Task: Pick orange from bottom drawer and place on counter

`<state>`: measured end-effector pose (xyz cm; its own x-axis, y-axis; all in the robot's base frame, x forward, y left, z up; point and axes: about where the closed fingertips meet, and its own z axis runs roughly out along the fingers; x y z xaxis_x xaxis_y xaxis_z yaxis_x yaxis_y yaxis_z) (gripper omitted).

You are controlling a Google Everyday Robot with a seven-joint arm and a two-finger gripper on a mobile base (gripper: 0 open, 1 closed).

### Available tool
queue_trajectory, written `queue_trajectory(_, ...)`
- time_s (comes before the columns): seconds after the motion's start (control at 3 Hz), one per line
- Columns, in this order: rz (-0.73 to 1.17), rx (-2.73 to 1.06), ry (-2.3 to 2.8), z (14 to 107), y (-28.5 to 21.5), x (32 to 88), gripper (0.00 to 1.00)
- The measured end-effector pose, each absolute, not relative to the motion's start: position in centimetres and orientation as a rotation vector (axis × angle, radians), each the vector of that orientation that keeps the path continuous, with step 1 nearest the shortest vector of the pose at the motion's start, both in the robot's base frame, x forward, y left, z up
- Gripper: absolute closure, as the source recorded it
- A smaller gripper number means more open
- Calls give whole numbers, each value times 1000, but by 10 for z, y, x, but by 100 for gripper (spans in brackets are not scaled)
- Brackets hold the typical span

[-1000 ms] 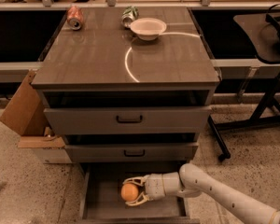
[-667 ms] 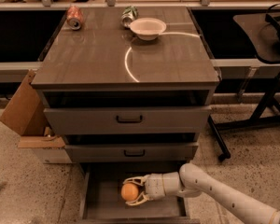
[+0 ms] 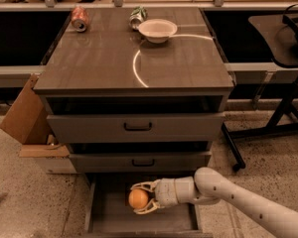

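**Orange in the gripper, lift out of the drawer under way**

I have the white two-finger gripper (image 3: 140, 200) reached into the open, deep grey-brown bottom drawer (image 3: 111, 219), coming in from the right. Its fingers (image 3: 139, 186) curve around the small, round, smooth orange (image 3: 137, 199), one on the far side and one on the near side, and as far as I can see they are pinching the fruit. The orange sits about mid-drawer, under the front of the middle drawer with the black handle (image 3: 141, 161). It is held off the drawer floor.

I judge the pick to be made and the placing not yet begun. The next move calls for lifting the orange further, in front of the middle drawer, then up past the top drawer (image 3: 137, 127) to the glossy grey-brown wood-grain table (image 3: 94, 58).

The near half of the table is bare. The white round bowl (image 3: 158, 29), red soda can (image 3: 80, 19) and crumpled green can (image 3: 137, 17) all sit at the far edge, so I would set down well short of them.
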<state>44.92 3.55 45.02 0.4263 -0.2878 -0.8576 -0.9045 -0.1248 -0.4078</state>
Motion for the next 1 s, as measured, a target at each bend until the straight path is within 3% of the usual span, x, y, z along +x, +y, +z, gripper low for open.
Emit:
queue_trajectory(0.33, 676, -1699, 1055, 511, 35, 453, 100)
queue_trajectory(1.0, 661, -1663, 1088, 530, 28, 472, 100)
